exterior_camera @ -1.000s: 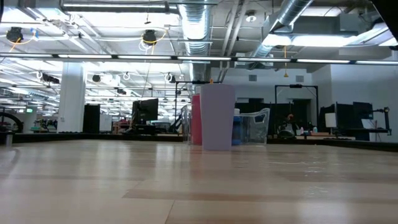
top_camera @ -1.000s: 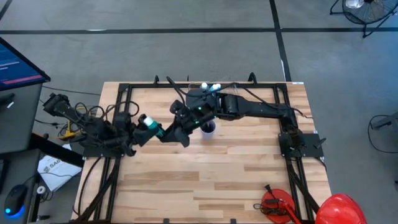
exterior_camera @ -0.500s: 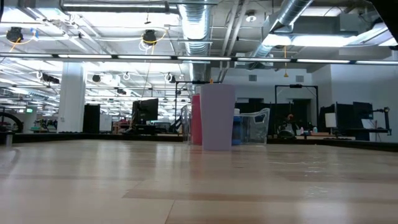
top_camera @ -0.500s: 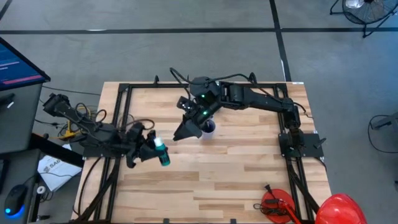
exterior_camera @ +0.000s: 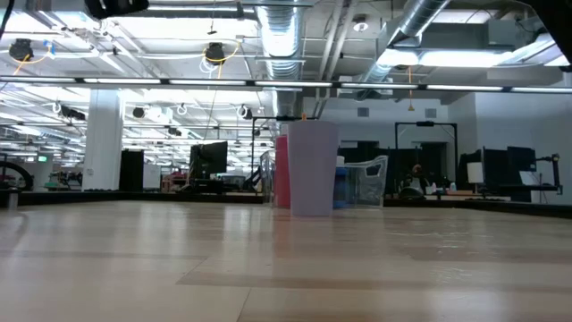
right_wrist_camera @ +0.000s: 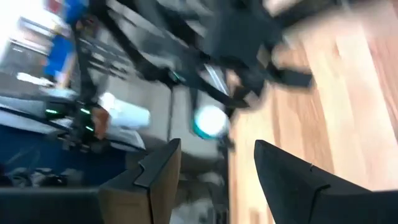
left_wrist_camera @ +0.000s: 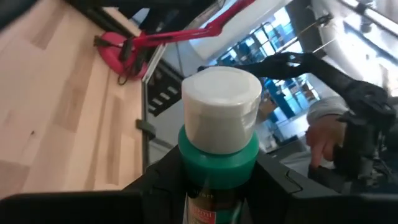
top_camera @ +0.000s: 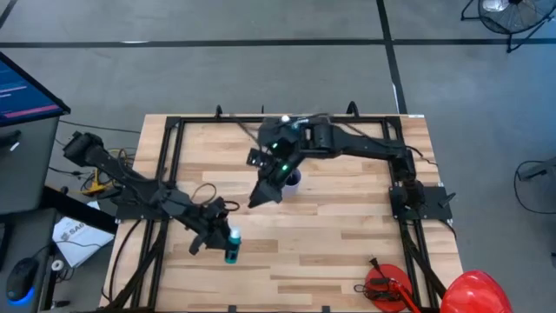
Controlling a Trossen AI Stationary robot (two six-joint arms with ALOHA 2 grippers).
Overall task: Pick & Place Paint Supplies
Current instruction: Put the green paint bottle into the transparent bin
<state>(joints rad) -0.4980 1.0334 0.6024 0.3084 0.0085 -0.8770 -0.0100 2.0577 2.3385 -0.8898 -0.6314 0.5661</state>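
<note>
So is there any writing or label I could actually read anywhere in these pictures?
None can be read.
Teal paint bottle in the left gripper: a red label strip, print too blurred.
Monitor beside the table: red band, text too small.
White paper on the floor: dark print, unreadable.

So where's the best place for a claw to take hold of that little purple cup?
Probably by the rim. The purple cup stands upright and open on the table, so coming straight down with one finger inside and one outside its wall should suit. The right claw hangs close beside it.
</note>
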